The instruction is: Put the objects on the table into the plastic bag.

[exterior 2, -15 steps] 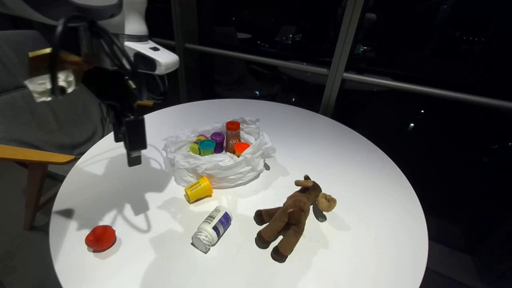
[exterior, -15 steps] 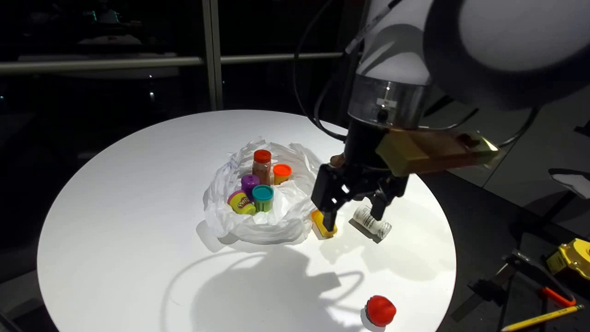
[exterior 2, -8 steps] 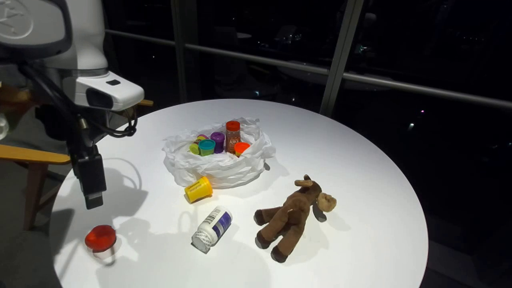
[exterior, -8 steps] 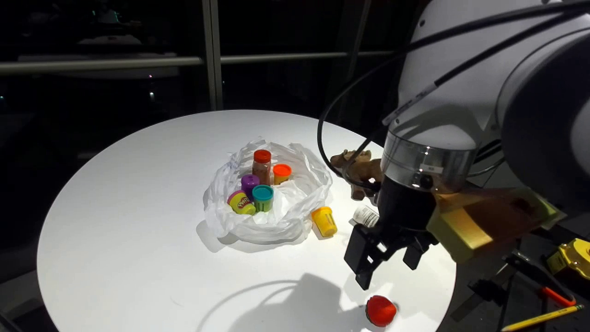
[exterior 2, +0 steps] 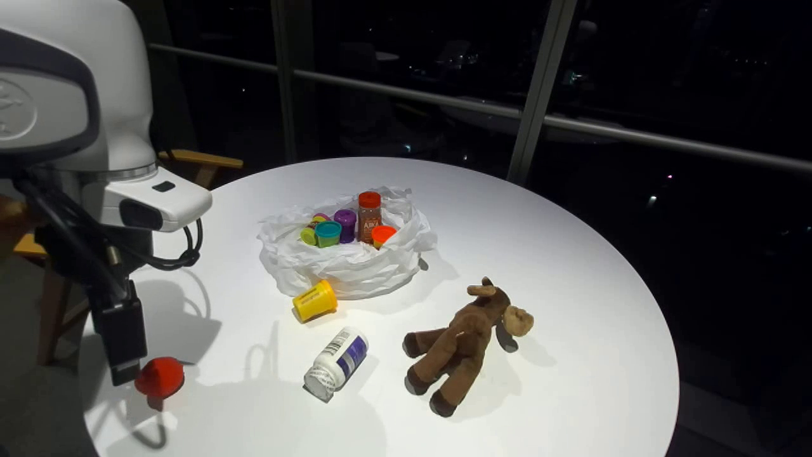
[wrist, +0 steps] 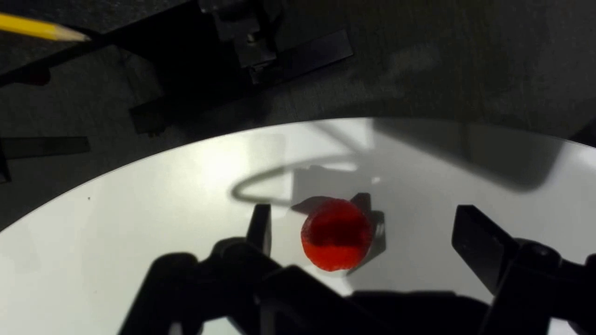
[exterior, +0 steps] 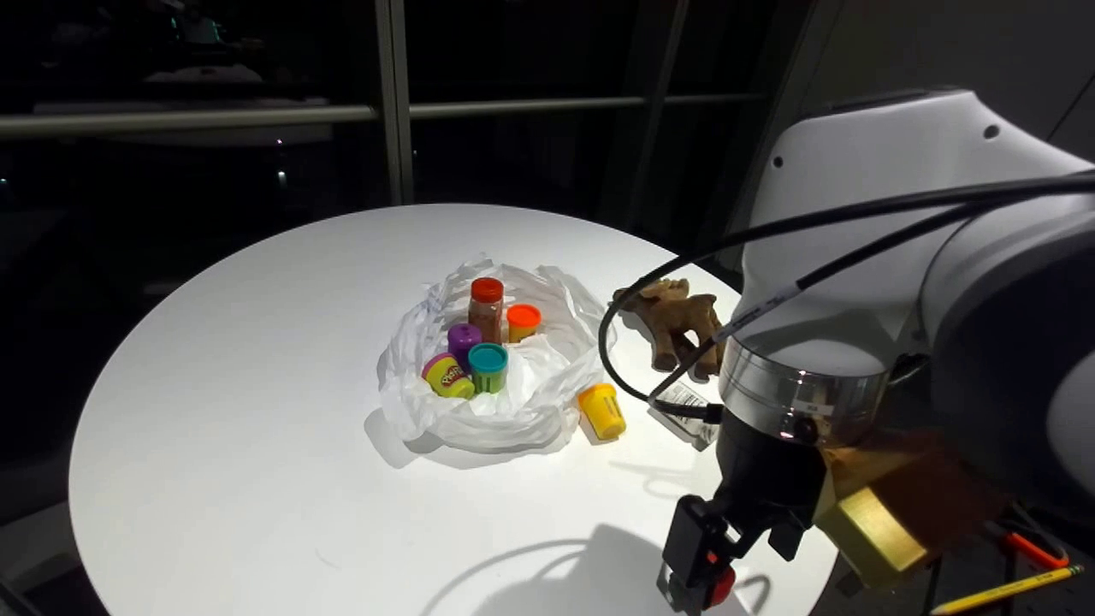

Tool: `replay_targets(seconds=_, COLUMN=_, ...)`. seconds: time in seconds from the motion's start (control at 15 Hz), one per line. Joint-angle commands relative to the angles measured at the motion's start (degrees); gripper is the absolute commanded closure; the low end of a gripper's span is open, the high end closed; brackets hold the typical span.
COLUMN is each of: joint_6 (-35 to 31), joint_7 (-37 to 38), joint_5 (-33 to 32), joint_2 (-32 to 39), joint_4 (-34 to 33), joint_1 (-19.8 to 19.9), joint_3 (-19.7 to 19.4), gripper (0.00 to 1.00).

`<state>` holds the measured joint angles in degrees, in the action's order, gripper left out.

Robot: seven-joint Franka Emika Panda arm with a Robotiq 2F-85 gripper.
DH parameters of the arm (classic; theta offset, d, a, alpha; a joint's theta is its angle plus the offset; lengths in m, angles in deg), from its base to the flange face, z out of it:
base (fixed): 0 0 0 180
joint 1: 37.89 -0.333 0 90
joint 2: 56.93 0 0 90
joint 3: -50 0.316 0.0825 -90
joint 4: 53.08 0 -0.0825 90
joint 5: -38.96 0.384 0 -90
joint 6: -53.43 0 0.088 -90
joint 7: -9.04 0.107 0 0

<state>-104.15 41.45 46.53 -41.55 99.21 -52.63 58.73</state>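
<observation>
Here, the red toy (exterior 2: 162, 379) sits near left on the table (exterior 2: 583, 330) in an exterior view, its heading and long axis unclear. The wrist view shows it between the spread fingers of the gripper (wrist: 365, 228). Farther right, the yellow tub (exterior 2: 314, 301) lies beside the plastic bag (exterior 2: 355, 278), lid pointing far right.
</observation>
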Motion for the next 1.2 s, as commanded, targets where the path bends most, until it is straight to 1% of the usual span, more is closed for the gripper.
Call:
replay_targets(seconds=0.0, joint_6=-3.8, joint_7=-2.8, joint_5=2.5, joint_2=4.2, joint_4=-0.9, joint_1=0.2, joint_3=0.7, gripper=0.0)
replay_targets(seconds=0.2, joint_6=-6.1, joint_7=-3.8, joint_5=3.2, joint_2=7.1, joint_4=-1.6, joint_1=-0.1, joint_3=0.6, gripper=0.0)
replay_targets(seconds=0.4, joint_6=-10.1, joint_7=-3.0, joint_5=2.0, joint_2=8.9, joint_4=-2.1, joint_1=-1.9, joint_3=-1.5, gripper=0.0)
replay_targets(seconds=0.6, joint_6=-11.8, joint_7=-2.8, joint_5=1.7, joint_2=10.2, joint_4=-2.7, joint_1=-3.4, joint_3=-3.1, gripper=0.0)
replay_targets(seconds=0.67, joint_6=-12.1, joint_7=-2.7, joint_5=1.7, joint_2=10.5, joint_4=-2.9, joint_1=-3.9, joint_3=-3.6, gripper=0.08)
replay_targets(seconds=0.73, joint_6=-12.5, joint_7=-2.4, joint_5=1.4, joint_2=10.8, joint_4=-3.1, joint_1=-4.8, joint_3=-4.6, gripper=0.27)
replay_targets(seconds=0.87, joint_6=-12.9, joint_7=-2.2, joint_5=1.1, joint_2=11.2, joint_4=-3.3, joint_1=-6.2, joint_3=-6.1, gripper=0.41)
replay_targets(seconds=0.93, joint_6=-13.2, joint_7=-2.0, joint_5=0.9, joint_2=11.4, joint_4=-3.4, joint_1=-7.1, joint_3=-7.0, gripper=0.51)
replay_targets(seconds=1.13, joint_6=-12.6, joint_7=-1.8, joint_5=1.3, joint_2=11.3, joint_4=-3.6, joint_1=-8.3, joint_3=-8.2, gripper=0.73)
